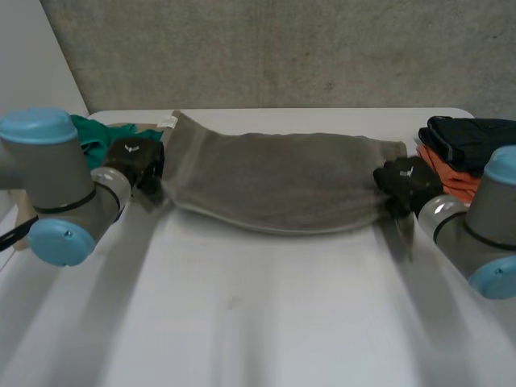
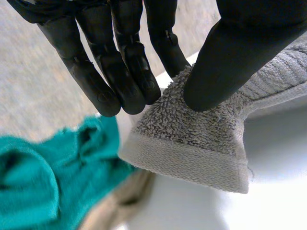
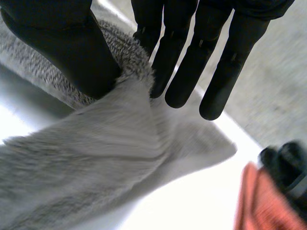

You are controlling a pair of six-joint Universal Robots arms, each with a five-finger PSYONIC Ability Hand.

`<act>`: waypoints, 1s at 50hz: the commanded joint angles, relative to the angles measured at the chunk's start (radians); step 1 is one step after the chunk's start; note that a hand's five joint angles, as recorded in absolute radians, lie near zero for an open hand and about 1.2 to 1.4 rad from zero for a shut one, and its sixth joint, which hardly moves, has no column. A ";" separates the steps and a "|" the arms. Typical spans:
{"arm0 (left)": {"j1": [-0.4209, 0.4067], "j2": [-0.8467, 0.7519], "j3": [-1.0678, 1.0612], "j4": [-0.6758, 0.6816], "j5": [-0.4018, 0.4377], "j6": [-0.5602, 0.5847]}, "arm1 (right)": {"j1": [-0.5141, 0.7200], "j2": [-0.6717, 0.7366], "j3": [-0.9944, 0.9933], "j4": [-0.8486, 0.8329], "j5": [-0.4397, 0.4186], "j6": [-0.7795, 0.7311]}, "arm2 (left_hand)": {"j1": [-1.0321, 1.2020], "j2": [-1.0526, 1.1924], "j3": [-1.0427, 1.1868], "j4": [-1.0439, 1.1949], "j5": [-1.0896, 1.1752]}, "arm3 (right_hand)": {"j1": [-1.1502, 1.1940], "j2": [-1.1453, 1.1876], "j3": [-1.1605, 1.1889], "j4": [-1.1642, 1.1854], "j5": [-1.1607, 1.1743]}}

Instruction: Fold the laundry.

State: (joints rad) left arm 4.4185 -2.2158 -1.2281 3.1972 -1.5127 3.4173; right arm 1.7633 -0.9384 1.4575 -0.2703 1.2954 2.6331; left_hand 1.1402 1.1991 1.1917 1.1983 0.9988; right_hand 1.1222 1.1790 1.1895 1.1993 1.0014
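The grey towel (image 1: 282, 189) stretches between the two hands. The left hand (image 2: 235, 52) pinches one end between thumb and fingers, and the right hand (image 3: 62, 43) clamps the opposite end the same way. A teal cloth (image 2: 43, 182) lies beyond the left fingertips, and an orange garment (image 3: 261, 201) lies beside the right hand.

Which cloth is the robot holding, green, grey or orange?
The grey towel: the left hand and right hand pinch its two ends. The green cloth and orange cloth lie aside, untouched.
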 commanded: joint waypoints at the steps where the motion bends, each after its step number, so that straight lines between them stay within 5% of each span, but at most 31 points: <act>1: 0.022 0.008 -0.022 -0.023 0.003 0.036 | -0.024 0.072 -0.020 -0.001 0.045 -0.041 | 0.256 0.197 0.205 0.198 0.223 | -0.213 -0.270 -0.280 -0.290 -0.267; 6: 0.030 0.047 -0.039 -0.042 0.006 0.040 | -0.041 0.043 -0.009 0.000 0.122 -0.018 | 0.256 0.197 0.205 0.198 0.223 | -0.489 -0.546 -0.557 -0.566 -0.543; 18: 0.027 0.114 -0.116 -0.036 -0.004 0.069 | -0.085 -0.039 0.037 0.068 0.151 0.024 | 0.256 0.197 0.205 0.198 0.223 | -0.516 -0.573 -0.583 -0.593 -0.570; 50: 0.029 0.174 -0.148 -0.060 -0.014 0.115 | -0.306 -0.218 0.164 0.408 -0.222 -0.215 | 0.256 0.197 0.205 0.198 0.223 | -0.537 -0.593 -0.604 -0.614 -0.590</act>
State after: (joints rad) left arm 4.4496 -2.0351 -1.3960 3.1402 -1.5220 3.5341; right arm 1.4717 -1.1250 1.5625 0.1173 1.1268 2.4594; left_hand 1.1402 1.1991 1.1917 1.1983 0.9989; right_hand 0.5465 0.5288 0.5315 0.5292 0.3304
